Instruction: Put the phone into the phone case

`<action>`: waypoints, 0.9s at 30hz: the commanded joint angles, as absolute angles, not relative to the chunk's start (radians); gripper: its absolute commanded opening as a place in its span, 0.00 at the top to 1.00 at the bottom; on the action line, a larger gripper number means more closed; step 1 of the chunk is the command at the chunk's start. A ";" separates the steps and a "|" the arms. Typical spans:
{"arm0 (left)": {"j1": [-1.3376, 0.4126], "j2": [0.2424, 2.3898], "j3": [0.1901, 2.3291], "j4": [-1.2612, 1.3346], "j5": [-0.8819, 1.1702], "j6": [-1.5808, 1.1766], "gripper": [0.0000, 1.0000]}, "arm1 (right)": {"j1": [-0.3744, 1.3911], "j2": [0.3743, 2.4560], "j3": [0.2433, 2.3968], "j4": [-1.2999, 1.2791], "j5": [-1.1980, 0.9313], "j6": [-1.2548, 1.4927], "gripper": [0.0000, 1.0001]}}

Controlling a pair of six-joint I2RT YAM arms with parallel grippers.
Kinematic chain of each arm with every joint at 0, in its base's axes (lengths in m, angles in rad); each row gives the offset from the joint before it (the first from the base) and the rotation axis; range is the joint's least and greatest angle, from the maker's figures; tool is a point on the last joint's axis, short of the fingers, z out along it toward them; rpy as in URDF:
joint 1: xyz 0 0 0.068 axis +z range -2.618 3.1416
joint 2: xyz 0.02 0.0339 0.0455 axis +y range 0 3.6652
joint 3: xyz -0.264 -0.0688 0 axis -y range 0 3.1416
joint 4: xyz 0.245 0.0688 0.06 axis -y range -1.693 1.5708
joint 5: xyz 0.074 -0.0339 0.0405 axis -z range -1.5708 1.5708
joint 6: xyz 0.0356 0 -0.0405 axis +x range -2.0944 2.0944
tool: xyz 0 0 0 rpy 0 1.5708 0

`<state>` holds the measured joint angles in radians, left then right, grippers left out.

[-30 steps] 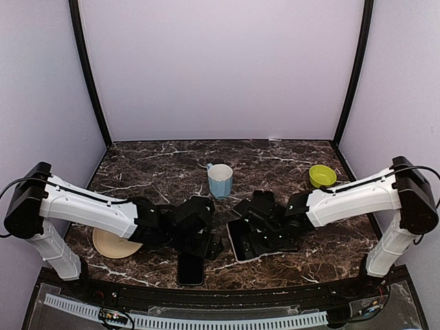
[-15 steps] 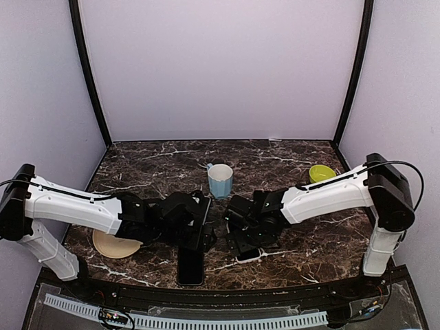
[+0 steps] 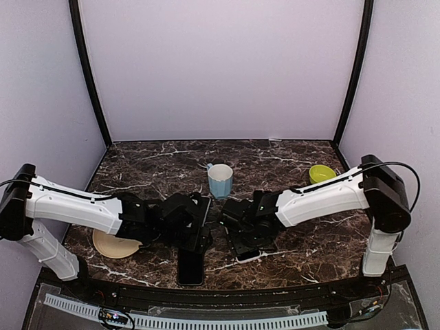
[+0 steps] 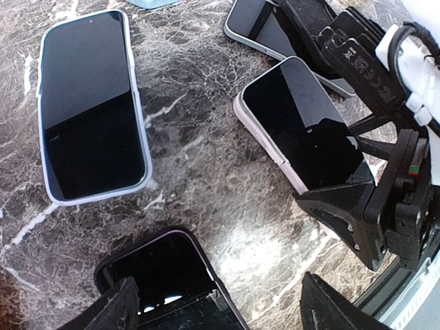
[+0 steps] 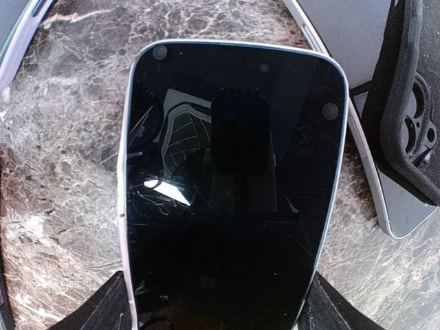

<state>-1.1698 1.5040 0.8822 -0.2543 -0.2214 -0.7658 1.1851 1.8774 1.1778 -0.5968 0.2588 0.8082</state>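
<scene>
While stretched low toward centre frame, left gripper (image 4: 216,306) gapes empty; right gripper (image 5: 216,306) straddles phone (image 5: 230,185), grip unclear.

Glossy black phone (image 5: 234,199), lying flat

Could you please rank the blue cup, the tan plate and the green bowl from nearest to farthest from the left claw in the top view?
1. Blue cup, just behind the left claw, mid-table.
2. Tan plate, to the left, near the front.
3. Green bowl, far right.
</scene>
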 commanded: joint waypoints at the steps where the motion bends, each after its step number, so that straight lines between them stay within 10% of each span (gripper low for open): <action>1: -1.169 1.524 0.930 -0.299 -0.226 -0.729 0.17 | 1.198 1.873 1.136 -0.599 0.251 0.789 0.56; 14: -1.071 1.585 0.663 0.513 0.052 -0.908 0.01 | 1.231 1.609 0.972 -0.334 0.321 0.701 0.66; 27: -1.060 1.661 0.700 0.755 0.109 -0.884 0.15 | 1.317 1.395 0.840 -0.152 0.408 0.547 0.67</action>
<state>-1.0588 1.6623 0.6865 0.6590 0.0944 -0.9005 1.2915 1.4662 0.8680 -0.2840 0.3561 0.6071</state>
